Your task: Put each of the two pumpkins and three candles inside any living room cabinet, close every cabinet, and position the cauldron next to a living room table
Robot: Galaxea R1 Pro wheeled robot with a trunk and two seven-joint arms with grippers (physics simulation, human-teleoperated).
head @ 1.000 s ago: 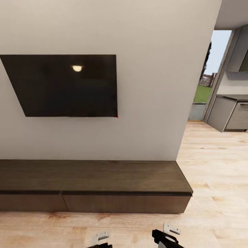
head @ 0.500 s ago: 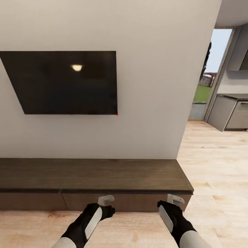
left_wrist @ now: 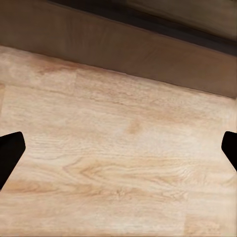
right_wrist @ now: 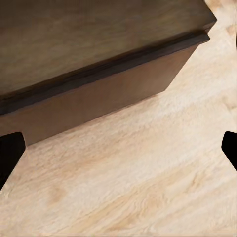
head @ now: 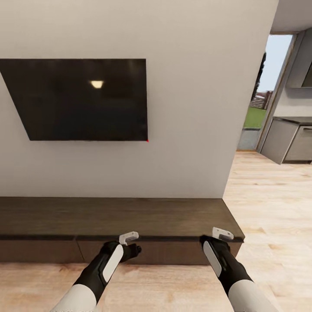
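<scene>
The cabinet (head: 117, 219) is a long low dark-brown unit against the white wall, its handle-less drawer fronts flush and shut. My left gripper (head: 132, 247) hovers just in front of the right-hand drawer front. My right gripper (head: 218, 239) is near the cabinet's right end, at the height of its top edge. In the left wrist view the left gripper (left_wrist: 118, 148) is open over bare floor, with the cabinet (left_wrist: 123, 49) front beyond it. The right gripper (right_wrist: 118, 148) is open too, empty, facing the cabinet (right_wrist: 98, 44) corner. Pumpkins, candles, cauldron and table are out of view.
A black TV (head: 82, 99) hangs on the wall above the cabinet. To the right of the wall's end, light wood floor (head: 268, 208) runs toward grey kitchen units (head: 286, 145) and a glass door (head: 260, 108).
Both arms have risen into the head view and reached forward to the cabinet's front. The view has shifted slightly, so the TV sits higher in the picture.
</scene>
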